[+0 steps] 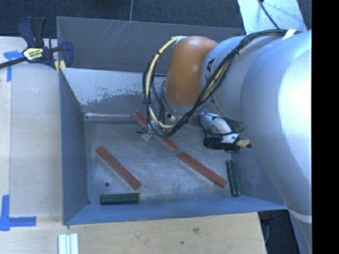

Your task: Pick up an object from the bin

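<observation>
The gripper (150,130) hangs over a red-brown stick (168,143) near the back wall of the scuffed grey bin (74,157). I cannot tell if it is clenched. A pale tabletop (32,142) surrounds the bin.

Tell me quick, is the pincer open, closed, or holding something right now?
The pincer: cannot be told. It is low over a red-brown stick lying near the far wall of the bin.
</observation>
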Robot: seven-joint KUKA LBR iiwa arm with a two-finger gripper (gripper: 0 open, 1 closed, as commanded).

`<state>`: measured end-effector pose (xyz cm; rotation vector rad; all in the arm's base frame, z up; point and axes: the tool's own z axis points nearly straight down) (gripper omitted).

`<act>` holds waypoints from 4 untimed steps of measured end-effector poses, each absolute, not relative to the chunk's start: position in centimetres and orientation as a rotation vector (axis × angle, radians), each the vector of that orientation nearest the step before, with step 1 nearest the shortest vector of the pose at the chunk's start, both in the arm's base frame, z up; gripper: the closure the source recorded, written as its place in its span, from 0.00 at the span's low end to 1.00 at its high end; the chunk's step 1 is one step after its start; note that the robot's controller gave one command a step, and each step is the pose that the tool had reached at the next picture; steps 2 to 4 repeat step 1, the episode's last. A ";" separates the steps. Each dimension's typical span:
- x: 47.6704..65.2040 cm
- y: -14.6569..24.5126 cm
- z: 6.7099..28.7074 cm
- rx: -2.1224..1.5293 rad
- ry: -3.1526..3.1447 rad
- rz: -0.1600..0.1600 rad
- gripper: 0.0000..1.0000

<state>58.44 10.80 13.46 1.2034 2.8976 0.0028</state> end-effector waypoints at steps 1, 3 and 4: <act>58.6 10.7 17.8 1.198 2.898 0.005 1.00; 58.6 10.7 17.8 1.198 2.898 0.005 1.00; 58.6 10.7 17.8 1.198 2.898 0.005 1.00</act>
